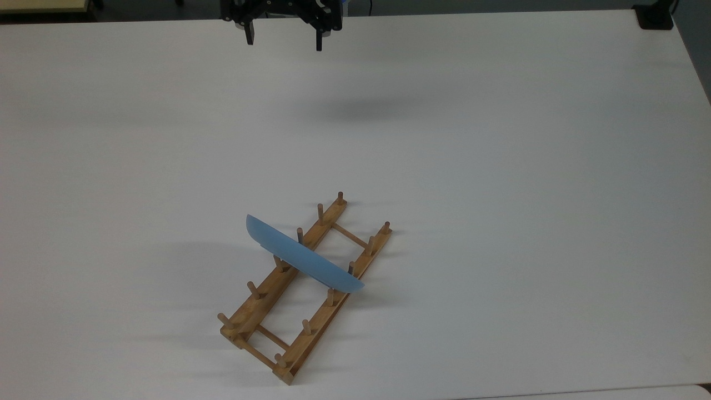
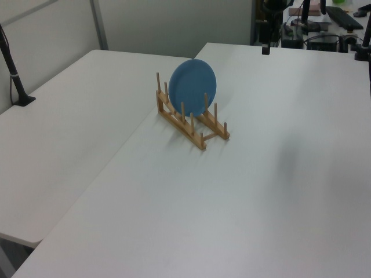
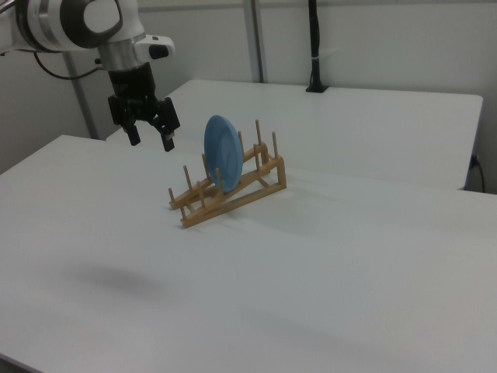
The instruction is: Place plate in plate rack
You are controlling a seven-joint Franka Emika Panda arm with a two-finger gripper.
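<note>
Upright, plate (image 1: pixel 303 262): on edge between pegs of plate rack (image 1: pixel 261 311)
Gripper (image 1: pixel 282 43): empty, fingers spread, above white table (image 1: pixel 500 166), well apart from rack

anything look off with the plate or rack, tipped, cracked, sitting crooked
Nothing stands out. The plate stands on edge between pegs near the middle of the rack, resting across both rails. The rack lies flat on the table, with no visible damage. The hand hangs open, well clear of both.

The light-blue plate (image 1: pixel 304 262) stands on edge between pegs of the wooden plate rack (image 1: pixel 261 328).
</note>
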